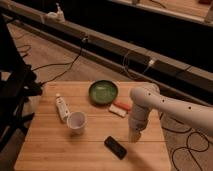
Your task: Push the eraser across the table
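The eraser [115, 147] is a flat black slab lying near the front edge of the wooden table [55, 145], right of centre. My white arm reaches in from the right, and my gripper [133, 136] hangs just above the table, a short way right of the eraser and apart from it.
A white cup [76, 121] stands left of centre. A white bottle [61, 107] lies beside it. A green bowl [103, 92] sits at the back. A small white block [118, 110] and an orange piece [123, 105] lie behind my gripper. Cables run over the floor around the table.
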You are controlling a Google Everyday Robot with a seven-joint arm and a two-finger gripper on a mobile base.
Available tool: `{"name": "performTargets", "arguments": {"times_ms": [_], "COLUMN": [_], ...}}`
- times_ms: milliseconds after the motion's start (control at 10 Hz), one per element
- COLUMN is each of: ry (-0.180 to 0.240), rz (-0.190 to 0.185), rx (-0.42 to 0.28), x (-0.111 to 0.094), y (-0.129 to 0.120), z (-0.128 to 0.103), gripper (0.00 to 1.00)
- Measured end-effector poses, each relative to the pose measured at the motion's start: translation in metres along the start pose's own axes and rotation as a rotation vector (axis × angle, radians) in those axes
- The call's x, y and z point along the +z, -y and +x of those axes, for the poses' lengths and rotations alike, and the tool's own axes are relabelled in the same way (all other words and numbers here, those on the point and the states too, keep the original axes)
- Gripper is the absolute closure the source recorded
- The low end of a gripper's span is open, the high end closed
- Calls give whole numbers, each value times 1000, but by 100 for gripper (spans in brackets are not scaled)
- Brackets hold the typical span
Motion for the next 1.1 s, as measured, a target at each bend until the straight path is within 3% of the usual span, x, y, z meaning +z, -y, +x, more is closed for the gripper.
{"name": "performTargets", "arguments": {"times_ms": [200,800,1100], "ry": [-3,-20,-25], "rz": [-3,-42,-84], "rx": [-1,14,-6], "x": [3,38,61], "y": [1,15,13], "z": [1,5,-2], "gripper": [100,100,100]}}
